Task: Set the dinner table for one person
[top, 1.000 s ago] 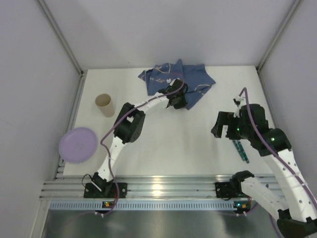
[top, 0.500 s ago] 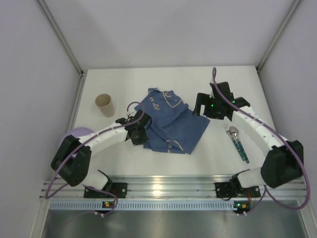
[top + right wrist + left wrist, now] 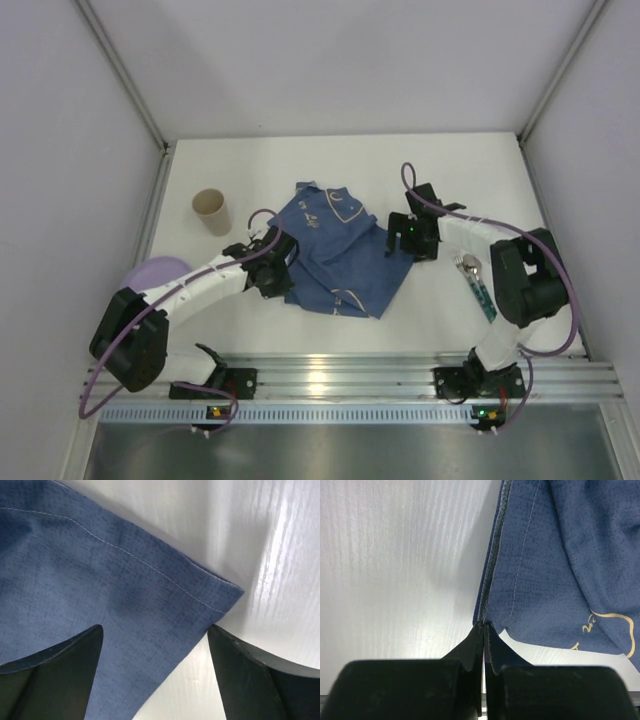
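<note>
Quick look from my end: the table fills the middle of the top view, a white slab running from the rail at the bottom up to the back wall. The blue cloth sits crumpled around the center of it, folded over itself, with some light line drawings showing on top. My left gripper is at the cloth's left edge, and on the left wrist cam the left gripper has its jaws pressed together right on the hem of the cloth, so it's pinching that edge. The right gripper is at the cloth's right side, and on the right wrist cam the jaws of the right gripper stand wide apart, straddling a stitched corner of the cloth that lies flat on the table; they aren't gripping anything. A tan cup stands upright in the upper left, well apart from the cloth. A purple plate sits at the left edge, partly hidden behind the left arm. A fork and a spoon lie on the right, near the right arm.
</note>
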You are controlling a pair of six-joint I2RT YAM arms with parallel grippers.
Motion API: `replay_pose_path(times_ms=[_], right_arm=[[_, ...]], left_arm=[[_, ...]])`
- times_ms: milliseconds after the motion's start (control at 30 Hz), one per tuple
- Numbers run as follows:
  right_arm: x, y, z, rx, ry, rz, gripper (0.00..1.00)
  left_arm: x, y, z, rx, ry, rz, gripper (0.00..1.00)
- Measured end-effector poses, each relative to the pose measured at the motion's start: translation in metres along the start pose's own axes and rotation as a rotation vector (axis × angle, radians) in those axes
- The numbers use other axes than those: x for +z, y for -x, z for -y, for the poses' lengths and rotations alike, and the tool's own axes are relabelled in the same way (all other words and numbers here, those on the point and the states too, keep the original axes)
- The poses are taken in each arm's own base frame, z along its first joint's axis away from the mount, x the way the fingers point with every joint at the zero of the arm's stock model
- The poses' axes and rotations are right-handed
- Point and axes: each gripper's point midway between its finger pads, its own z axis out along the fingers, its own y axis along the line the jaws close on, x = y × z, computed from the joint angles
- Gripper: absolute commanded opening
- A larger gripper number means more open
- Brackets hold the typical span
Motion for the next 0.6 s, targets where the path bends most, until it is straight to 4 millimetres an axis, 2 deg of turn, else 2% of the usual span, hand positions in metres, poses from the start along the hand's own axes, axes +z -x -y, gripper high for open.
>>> replay_pose_path(times_ms=[100,133,233,267,367,433,500,533,567,600], right_arm=[[0.005,0.007,-0.007,0.001,0.031,0.023,0.58],[0.007,0.009,-0.011,0.002,0.049,0.030,0.33],[0.018,0.015,-0.023,0.005,0.107,0.029,0.04],[0.021,0.017,-0.029,0.006,0.131,0.024,0.00],[0.026,0.025,-0.042,0.009,0.174,0.015,0.00],[0.027,0.035,-0.046,0.012,0.185,0.015,0.00],[0.020,0.056,-0.057,0.024,0.206,0.022,0.00],[0.014,0.072,-0.064,0.031,0.222,0.040,0.00],[0.003,0.098,-0.075,0.040,0.248,0.078,0.00],[-0.012,0.130,-0.087,0.048,0.286,0.141,0.00]], left_arm=[[0.000,-0.001,-0.001,0.001,0.003,-0.004,0.00],[0.000,-0.001,-0.001,0.001,0.004,-0.006,0.00],[-0.001,-0.003,-0.002,0.002,0.008,-0.012,0.00],[-0.001,-0.003,-0.003,0.003,0.012,-0.014,0.00],[-0.003,-0.001,-0.004,0.002,0.018,-0.014,0.00],[-0.005,0.009,0.002,0.000,0.022,-0.008,0.00],[-0.007,0.034,0.019,0.002,0.021,0.010,0.00],[-0.009,0.055,0.036,0.007,0.011,0.031,0.00],[-0.012,0.078,0.054,0.008,-0.004,0.057,0.00],[-0.018,0.110,0.078,0.009,-0.035,0.105,0.00]])
